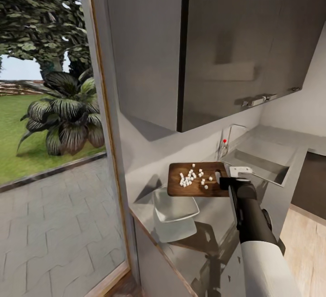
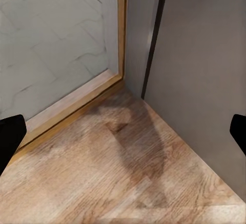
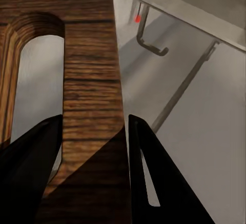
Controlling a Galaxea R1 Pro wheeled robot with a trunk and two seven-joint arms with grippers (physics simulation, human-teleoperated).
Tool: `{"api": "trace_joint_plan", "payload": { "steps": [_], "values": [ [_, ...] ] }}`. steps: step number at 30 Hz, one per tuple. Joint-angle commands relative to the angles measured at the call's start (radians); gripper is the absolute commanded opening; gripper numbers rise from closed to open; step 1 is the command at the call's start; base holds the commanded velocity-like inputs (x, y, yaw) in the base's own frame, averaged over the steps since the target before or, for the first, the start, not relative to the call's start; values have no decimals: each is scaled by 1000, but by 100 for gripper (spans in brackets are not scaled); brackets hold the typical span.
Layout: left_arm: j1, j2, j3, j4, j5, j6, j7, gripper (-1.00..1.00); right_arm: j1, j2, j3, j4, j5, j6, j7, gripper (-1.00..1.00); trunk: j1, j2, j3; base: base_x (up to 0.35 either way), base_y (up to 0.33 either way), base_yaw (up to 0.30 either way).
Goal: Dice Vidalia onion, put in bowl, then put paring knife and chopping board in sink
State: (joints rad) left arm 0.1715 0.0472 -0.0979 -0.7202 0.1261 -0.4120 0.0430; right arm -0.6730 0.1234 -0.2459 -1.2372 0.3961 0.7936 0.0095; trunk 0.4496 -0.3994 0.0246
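Setting: kitchen corner with a long smooth grey reflective countertop [image 1: 213,224], dark grey wall cabinets [image 1: 235,48] above it, and a tall glass door [image 1: 50,152] giving onto grey paving, lawn and a broad-leaved plant [image 1: 68,116].
Right gripper: the black right gripper [image 3: 92,131] sits at the handle end of the board, one finger in the oblong slot and the other outside the board's short edge, so the wooden strip between slot and edge lies between the fingers.
Right arm: the black forearm with a white upper sleeve [image 1: 253,224] reaches from the near countertop edge to the board's end nearest the sink.
Board: the rectangular brown wooden chopping board [image 1: 194,180] is held up above the countertop by the right gripper, just beside the sink.
Onion: small white diced onion pieces [image 1: 192,178] are scattered across the board's middle.
Bowl: the shallow white squarish bowl [image 1: 174,206] sits near the countertop's door-side end, lower than the board's near edge.
Sink: the rectangular stainless-steel sink [image 1: 260,163] lies beyond the board, its angular chrome tap [image 1: 225,145] with a red dot at the back.
Left gripper: the left gripper [image 2: 123,131] is spread wide, black fingertips [image 2: 10,131] at opposite picture edges, over a wooden floor [image 2: 118,172] by the door frame.
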Motion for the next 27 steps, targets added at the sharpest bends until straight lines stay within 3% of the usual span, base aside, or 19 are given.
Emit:
{"api": "trace_joint_plan", "payload": {
  "steps": [1,13,19,27],
  "values": [
    [0,2,-7,-1,10,-2,5,100,0,1,-1,1,2,1,1,-100,0,-1,0,0,0,0],
    [0,2,-7,-1,10,-2,5,100,0,1,-1,4,48,-1,-2,-100,0,-1,0,0,0,0],
    [0,2,-7,-1,10,-2,5,100,0,2,-1,3,136,2,2,-100,0,-1,0,0,0,0],
    [0,1,-6,11,9,-2,5,100,0,2,0,4,152,3,2,-100,0,-1,0,0,0,0]
  ]
}}
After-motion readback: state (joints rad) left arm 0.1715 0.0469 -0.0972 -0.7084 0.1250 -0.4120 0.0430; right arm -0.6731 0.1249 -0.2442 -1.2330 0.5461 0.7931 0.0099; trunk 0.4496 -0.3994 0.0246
